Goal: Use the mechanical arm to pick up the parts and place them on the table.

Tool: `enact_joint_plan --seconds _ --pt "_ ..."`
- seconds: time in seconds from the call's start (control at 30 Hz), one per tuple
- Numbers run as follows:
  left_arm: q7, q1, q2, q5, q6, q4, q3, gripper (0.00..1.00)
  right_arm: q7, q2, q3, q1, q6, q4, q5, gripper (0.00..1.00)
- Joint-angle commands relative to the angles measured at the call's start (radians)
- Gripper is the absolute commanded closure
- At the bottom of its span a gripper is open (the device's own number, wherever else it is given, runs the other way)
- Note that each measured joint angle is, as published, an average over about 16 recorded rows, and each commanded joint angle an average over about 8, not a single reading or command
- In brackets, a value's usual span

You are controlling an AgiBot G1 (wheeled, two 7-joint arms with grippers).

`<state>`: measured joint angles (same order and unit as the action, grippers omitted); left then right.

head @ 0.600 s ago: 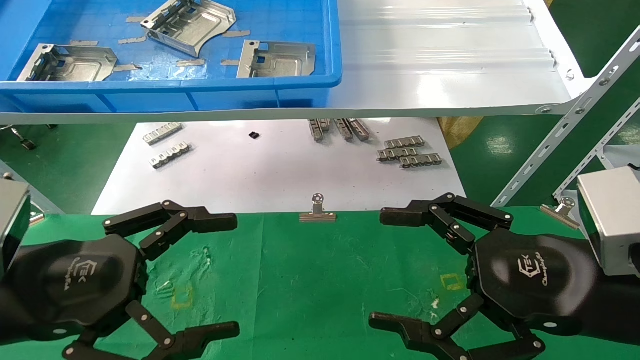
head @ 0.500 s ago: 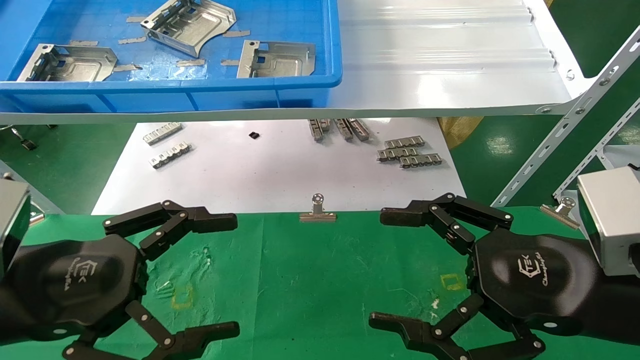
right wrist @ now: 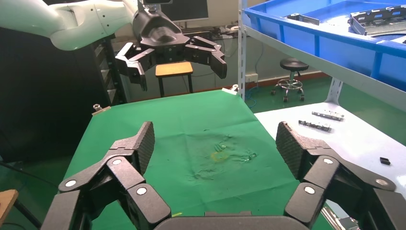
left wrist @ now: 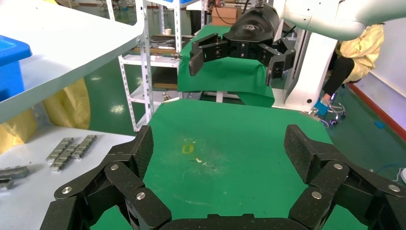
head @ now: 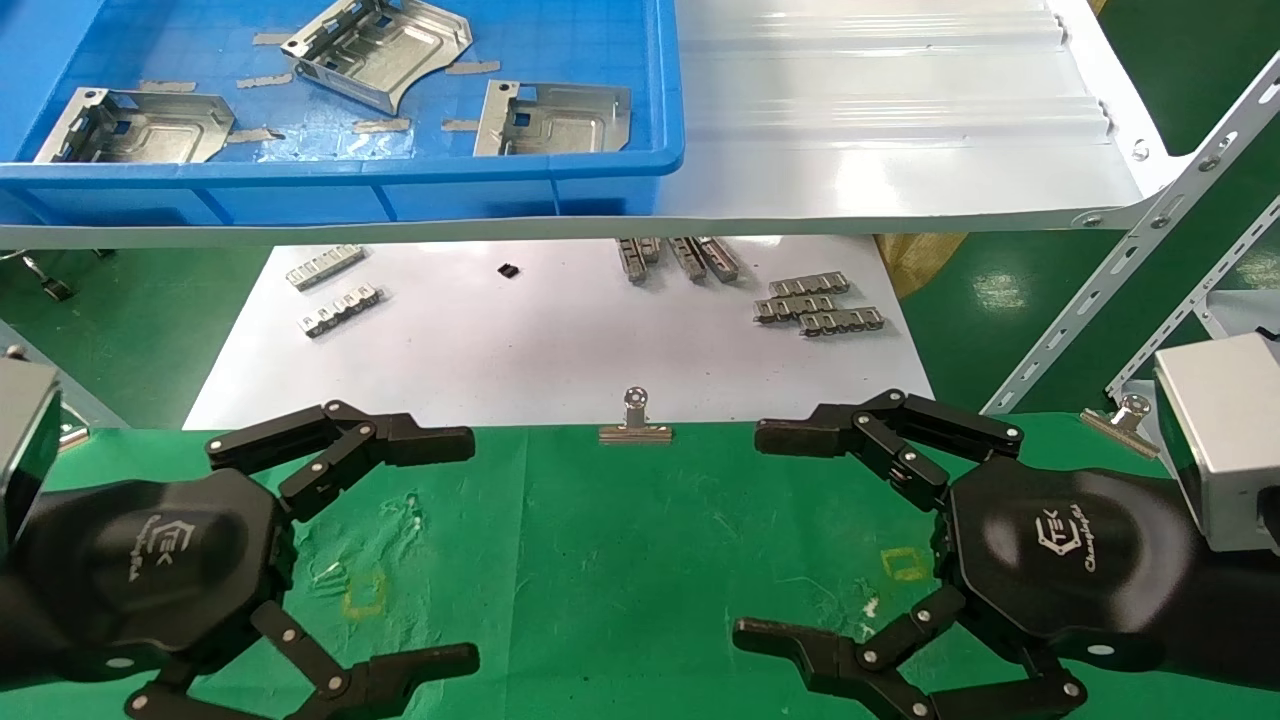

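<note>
I have both tools high over the bench (head: 620, 560), at about 7 and 5 o'clock in the head view, facing each other across the green cloth. The left tool (head: 470, 545) is wide open and holds nothing. The right tool (head: 755, 535) is also wide open and empty; each wrist view shows only bare cloth between its own fingers.

The parts are not on the bench yet. All three lie in the blue bin (head: 340, 190) on the white shelf (head: 880, 140), at about 11 o'clock and well apart from both tools. One part (head: 135, 125) is at the bin's left side, one part (head: 380, 45) is further back and turned at an angle, and one part (head: 555, 118) is near the bin's right wall. I think they lie flat and apart from each other so that a tool can take one without touching another.

Under the shelf, on the white sheet (head: 500, 350), I see small strips (head: 815, 305), which are not my work. A clip (head: 635, 420) near the centre of the head view holds the cloth edge flat.

I judge the task has not started. The yellow squares (head: 365, 592) on the cloth probably mark where the parts should go. The next reach must go up and over the bin's front wall, and I think the thin plates may slip when the fingers close.
</note>
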<state>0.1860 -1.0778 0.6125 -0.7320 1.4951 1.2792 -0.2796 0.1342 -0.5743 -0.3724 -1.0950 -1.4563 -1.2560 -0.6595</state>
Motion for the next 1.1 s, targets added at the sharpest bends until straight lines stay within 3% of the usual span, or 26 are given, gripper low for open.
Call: enact_joint_plan --seconds 0.03,0.73,0.87,1.1 --pt "0.000 0.000 0.000 0.000 0.000 0.000 0.000 0.00 0.000 0.000 0.000 0.000 0.000 0.000 0.000 1.00" --pt "-0.006 -0.023 0.001 -0.003 -0.009 0.000 0.008 0.00 0.000 0.000 0.000 0.000 0.000 0.000 0.000 1.00" --pt "0.005 -0.149 0.027 -0.048 -0.041 -0.040 0.005 0.00 0.000 0.000 0.000 0.000 0.000 0.000 0.000 1.00" --pt "0.025 -0.552 0.194 -0.271 -0.113 -0.330 -0.090 0.00 0.000 0.000 0.000 0.000 0.000 0.000 0.000 1.00"
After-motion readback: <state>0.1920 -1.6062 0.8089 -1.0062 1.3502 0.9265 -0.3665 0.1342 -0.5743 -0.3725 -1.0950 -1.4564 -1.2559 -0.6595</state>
